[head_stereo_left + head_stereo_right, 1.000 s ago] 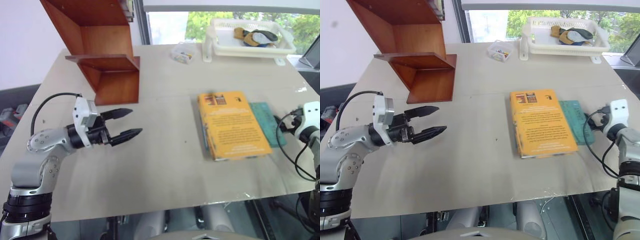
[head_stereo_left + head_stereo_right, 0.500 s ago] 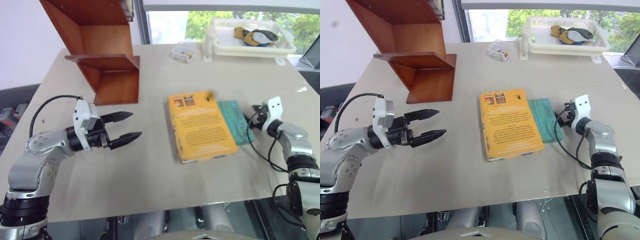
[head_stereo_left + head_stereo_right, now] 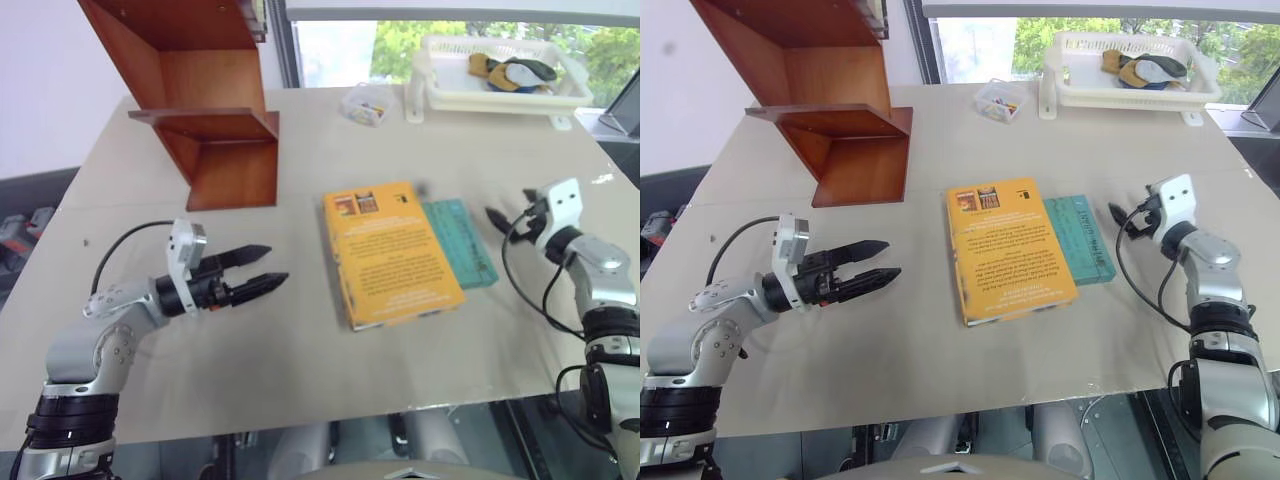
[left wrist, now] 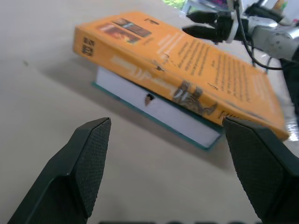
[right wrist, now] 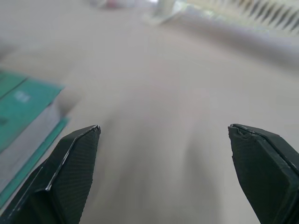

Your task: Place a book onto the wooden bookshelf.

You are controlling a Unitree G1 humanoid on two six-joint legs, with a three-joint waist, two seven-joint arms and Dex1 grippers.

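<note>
The left hand hovers over the surface near its left edge, its two black fingers apart with nothing between them, aimed across at the book but well short of it. The right hand hangs near the right edge of the surface, its fingers spread wide and empty, just beside the teal book without touching it.

The book lies flat around the middle of the surface, cover up, its small pictures at the end toward the far edge. In the left wrist view it rests partly on top of the teal book, whose white page block and teal cover show beneath its near edge; from above, the teal book sticks out along its right side.

The wooden bookshelf stands at the far left corner of the surface, well apart from both books. A white basket tray sits at the far right corner, with a small clear box just beside it.
</note>
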